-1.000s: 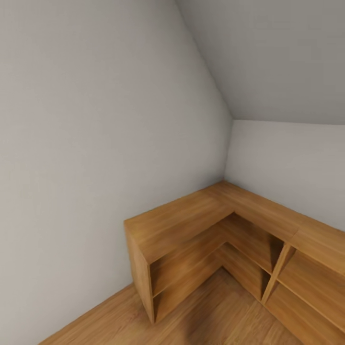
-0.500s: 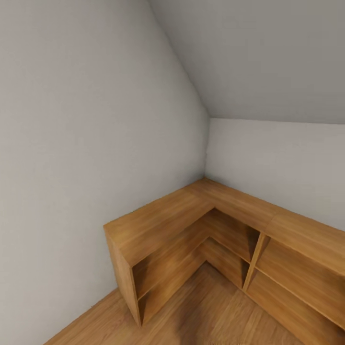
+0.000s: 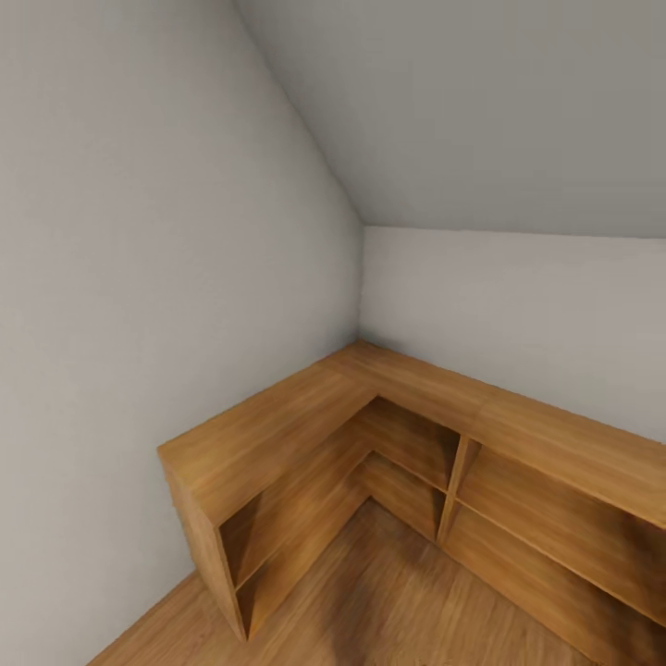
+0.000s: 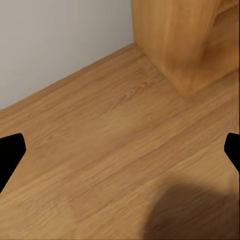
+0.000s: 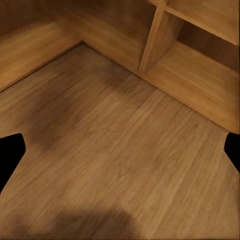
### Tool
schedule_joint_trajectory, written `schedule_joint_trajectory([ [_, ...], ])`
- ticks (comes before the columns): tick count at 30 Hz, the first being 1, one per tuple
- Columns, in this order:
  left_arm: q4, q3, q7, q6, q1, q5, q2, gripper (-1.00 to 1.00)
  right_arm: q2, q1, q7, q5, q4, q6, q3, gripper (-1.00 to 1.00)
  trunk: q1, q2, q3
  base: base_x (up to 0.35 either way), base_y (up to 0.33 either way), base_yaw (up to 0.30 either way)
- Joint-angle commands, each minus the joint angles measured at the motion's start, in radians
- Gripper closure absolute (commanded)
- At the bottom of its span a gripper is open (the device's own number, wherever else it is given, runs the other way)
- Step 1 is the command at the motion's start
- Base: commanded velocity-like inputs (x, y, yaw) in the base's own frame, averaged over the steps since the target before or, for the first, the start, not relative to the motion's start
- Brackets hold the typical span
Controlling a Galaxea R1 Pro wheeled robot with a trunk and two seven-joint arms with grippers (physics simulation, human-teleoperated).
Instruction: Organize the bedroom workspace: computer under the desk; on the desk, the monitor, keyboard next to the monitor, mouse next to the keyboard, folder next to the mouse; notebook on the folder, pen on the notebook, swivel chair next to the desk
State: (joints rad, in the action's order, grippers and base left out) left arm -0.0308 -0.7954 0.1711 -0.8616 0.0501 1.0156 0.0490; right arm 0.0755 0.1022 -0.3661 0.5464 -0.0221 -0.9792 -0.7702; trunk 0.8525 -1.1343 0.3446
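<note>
Two black fingertips of the left gripper sit wide apart over bare plank floor, holding nothing. Right gripper likewise spread, empty, above floor near the shelf unit, which fills the bedroom corner toward 5 o'clock, its right end cut off.

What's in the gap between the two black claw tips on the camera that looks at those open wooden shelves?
In the right wrist view, bare wood plank floor lies between the right claw's fingertips; nothing is held. The shelf unit stands beyond.
</note>
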Motion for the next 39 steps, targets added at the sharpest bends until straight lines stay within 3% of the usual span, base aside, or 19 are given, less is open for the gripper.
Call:
schedule_joint_trajectory([
  [1, -0.002, -0.008, 0.005, -0.005, -0.001, 0.000, 0.001, -1.00, 0.001, -0.003, -0.005, 0.003, -0.002, -0.018, -0.009, -1.00, 0.000, -0.001, 0.001, 0.000, 0.000, -0.263],
  [7, -0.002, -0.008, -0.012, -0.015, -0.004, 0.000, 0.001, -1.00, 0.001, -0.015, -0.005, 0.003, -0.002, -0.068, -0.009, -1.00, 0.000, -0.001, 0.001, 0.000, 0.000, -0.263],
  [25, -0.001, -0.008, -0.017, -0.008, -0.006, 0.000, -0.006, -1.00, 0.003, -0.019, -0.005, 0.003, -0.002, -0.068, -0.011, -1.00, 0.000, -0.001, 0.001, 0.029, 0.204, -0.263],
  [39, -0.001, -0.009, -0.017, -0.007, -0.006, 0.000, -0.010, -1.00, 0.003, -0.019, -0.004, 0.003, -0.002, -0.068, -0.011, -1.00, 0.000, -0.001, 0.001, 0.023, 0.025, -0.267],
])
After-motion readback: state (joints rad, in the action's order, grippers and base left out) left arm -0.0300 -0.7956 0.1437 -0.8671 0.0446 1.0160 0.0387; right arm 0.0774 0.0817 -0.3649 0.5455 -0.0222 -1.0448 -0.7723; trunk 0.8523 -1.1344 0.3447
